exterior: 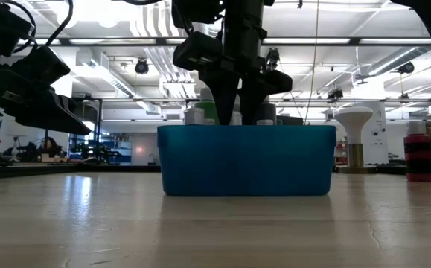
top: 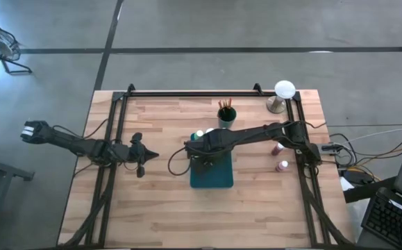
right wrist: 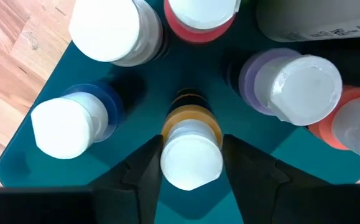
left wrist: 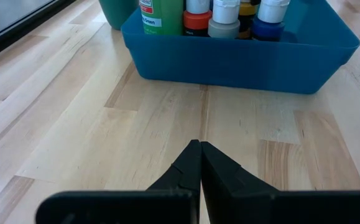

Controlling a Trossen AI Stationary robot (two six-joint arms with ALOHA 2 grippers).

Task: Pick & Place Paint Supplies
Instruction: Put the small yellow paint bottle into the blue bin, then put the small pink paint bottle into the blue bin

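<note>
Right gripper (right wrist: 192,163) over the tray (top: 211,177) at table centre, fingers spread either side of the yellow bottle (right wrist: 191,152) standing among the others. Best lifted straight up, clear of neighbouring caps. Left gripper (left wrist: 200,163) pressed together, waiting left of the tray.

Tray (top: 211,177) set mid-desk (top: 159,208), capped bottles (left wrist: 224,18) stood inside it, brush cup (top: 226,114) behind, two bottles (top: 282,166) placed right, stand (top: 282,94) at far right corner.
</note>
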